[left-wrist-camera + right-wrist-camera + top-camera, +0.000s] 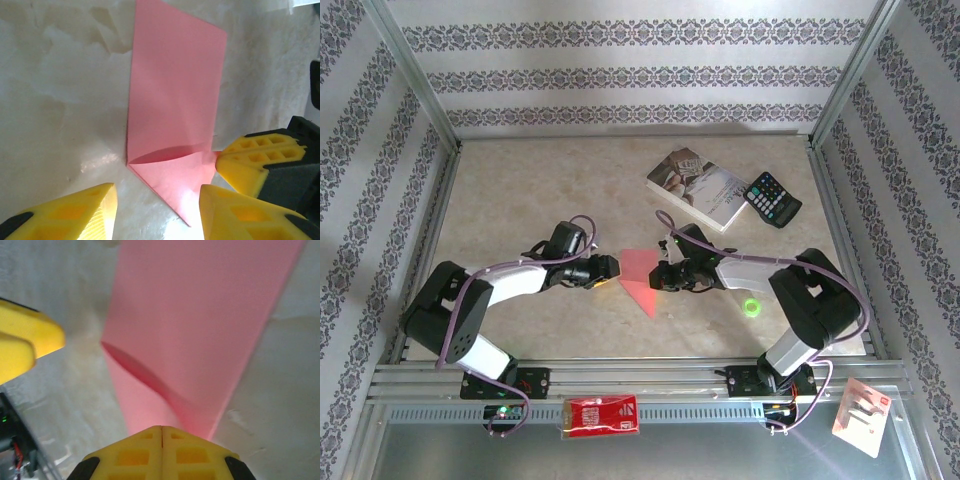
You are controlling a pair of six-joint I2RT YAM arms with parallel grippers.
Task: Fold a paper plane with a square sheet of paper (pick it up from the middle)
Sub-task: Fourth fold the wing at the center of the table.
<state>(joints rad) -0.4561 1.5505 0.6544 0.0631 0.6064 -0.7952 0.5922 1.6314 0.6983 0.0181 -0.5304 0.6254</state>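
Just one square sheet of paper (638,275), left gripper (615,267) spread beside it, right gripper (658,278) pressed together touching it, one book (700,188) and one calculator (772,198) beyond.

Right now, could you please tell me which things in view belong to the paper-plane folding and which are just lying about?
In the job: part-folded pink paper; left tool, open beside it; right tool, shut at its edge.
Lying about: book; calculator; red packet on the front rail; white-and-red pack near the right corner.
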